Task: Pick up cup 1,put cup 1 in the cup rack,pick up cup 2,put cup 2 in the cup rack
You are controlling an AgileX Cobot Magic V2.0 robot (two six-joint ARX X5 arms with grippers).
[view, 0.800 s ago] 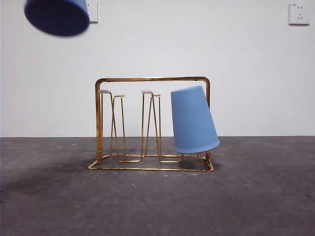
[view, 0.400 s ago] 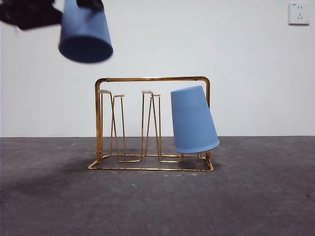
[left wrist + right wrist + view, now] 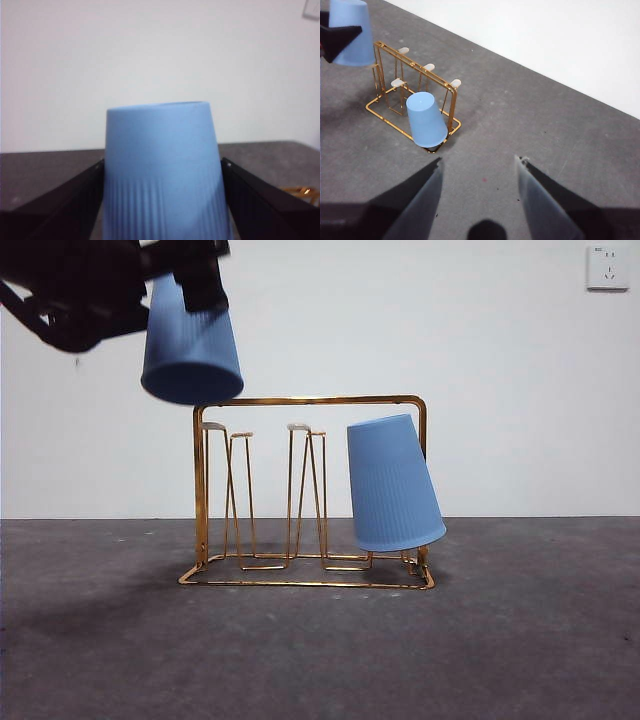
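The gold wire cup rack (image 3: pixel 310 400) stands mid-table. One blue ribbed cup (image 3: pixel 393 485) sits mouth down and tilted on a peg at the rack's right end. My left gripper (image 3: pixel 190 290) is shut on a second blue cup (image 3: pixel 190 345), held mouth down just above the rack's left end and its white-tipped pegs (image 3: pixel 212 426). In the left wrist view the jaws (image 3: pixel 162 205) press both sides of this cup (image 3: pixel 160 150). My right gripper (image 3: pixel 479 175) is open and empty, high above the table. It looks down on the rack (image 3: pixel 417 66), the racked cup (image 3: pixel 426 119) and the held cup (image 3: pixel 351 32).
The grey table (image 3: pixel 520 640) stretches around the rack, with a white wall behind it. A wall socket (image 3: pixel 607 267) sits at the upper right.
My left gripper has carried the blue cup rightward and down, from the top left corner to just above the rack's left end. The racked cup and rack have not moved.
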